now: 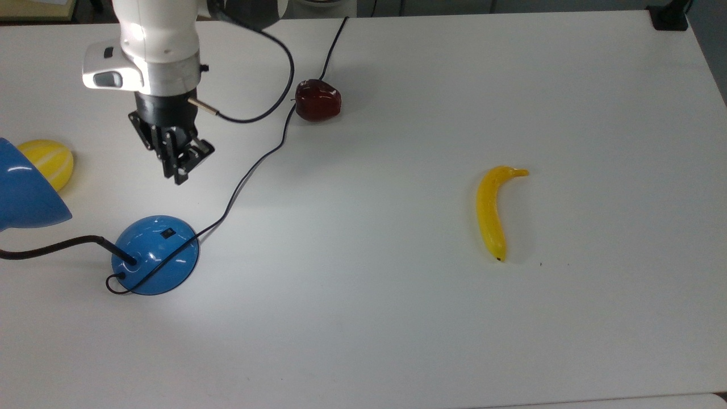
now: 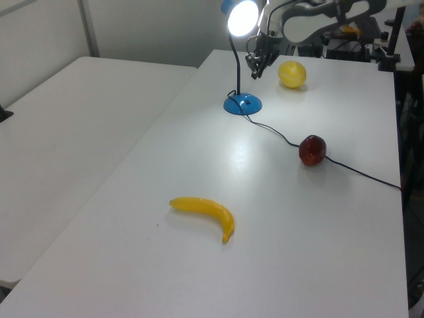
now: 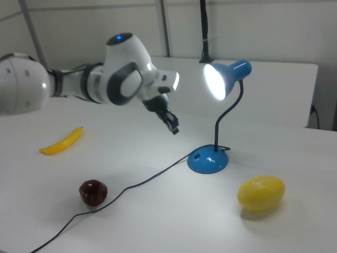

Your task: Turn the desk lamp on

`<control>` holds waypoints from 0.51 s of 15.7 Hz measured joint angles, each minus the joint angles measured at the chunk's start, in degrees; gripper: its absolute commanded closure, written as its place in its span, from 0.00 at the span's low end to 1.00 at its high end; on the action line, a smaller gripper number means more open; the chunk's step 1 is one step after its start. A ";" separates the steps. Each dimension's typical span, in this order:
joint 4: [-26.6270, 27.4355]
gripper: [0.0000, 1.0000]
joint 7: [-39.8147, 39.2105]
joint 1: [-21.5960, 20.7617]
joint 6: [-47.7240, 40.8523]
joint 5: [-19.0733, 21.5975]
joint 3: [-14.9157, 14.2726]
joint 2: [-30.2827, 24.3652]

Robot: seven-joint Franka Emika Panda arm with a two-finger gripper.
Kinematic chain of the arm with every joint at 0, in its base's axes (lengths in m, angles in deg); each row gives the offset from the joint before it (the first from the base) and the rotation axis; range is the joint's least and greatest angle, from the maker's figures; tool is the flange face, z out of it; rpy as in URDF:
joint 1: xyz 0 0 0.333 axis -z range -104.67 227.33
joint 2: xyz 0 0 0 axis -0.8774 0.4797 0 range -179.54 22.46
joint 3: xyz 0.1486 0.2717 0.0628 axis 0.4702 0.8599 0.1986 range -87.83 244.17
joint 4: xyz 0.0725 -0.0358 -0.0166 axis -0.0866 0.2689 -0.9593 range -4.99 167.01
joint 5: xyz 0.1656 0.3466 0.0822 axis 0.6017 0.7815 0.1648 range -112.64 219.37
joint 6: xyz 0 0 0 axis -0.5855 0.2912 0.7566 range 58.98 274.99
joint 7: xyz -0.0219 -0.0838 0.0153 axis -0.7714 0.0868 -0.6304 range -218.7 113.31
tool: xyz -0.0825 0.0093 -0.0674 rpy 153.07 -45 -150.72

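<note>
The desk lamp stands at the top view's left, its blue domed base (image 1: 154, 255) showing a small black switch (image 1: 168, 232) on top. Its blue cone shade (image 1: 23, 187) reaches over the table's left edge. In the right view the shade (image 3: 226, 78) glows brightly, and a bright patch lies on the table near the base (image 3: 208, 159). My gripper (image 1: 180, 173) hangs slightly open and holding nothing, lifted well above and behind the base, clear of the switch. In the left view the gripper (image 2: 254, 73) hovers beside the lit shade (image 2: 242, 18).
The lamp's black cord (image 1: 250, 165) runs from the base past a dark red apple (image 1: 317, 99) to the table's far edge. A yellow striped fruit (image 1: 48, 162) lies behind the shade. A banana (image 1: 492, 210) lies at the top view's right.
</note>
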 measured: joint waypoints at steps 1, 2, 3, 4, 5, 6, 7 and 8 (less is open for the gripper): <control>0.90 0.54 -1.26 -0.66 -2.71 0.96 0.02 -2.28; 1.61 0.43 -3.00 -1.33 -5.93 2.00 0.02 -4.52; 2.10 0.23 -4.61 -1.95 -9.05 2.79 0.02 -6.40; 2.59 0.00 -6.59 -2.85 -13.37 3.55 -0.01 -8.61; 2.84 0.00 -7.75 -3.59 -16.28 3.83 -0.06 -10.08; 3.08 0.00 -8.97 -4.57 -19.78 3.94 -0.14 -11.74; 3.39 0.00 -10.04 -5.49 -22.69 3.99 -0.19 -13.15; 3.73 0.00 -11.16 -6.36 -25.15 4.01 -0.20 -14.40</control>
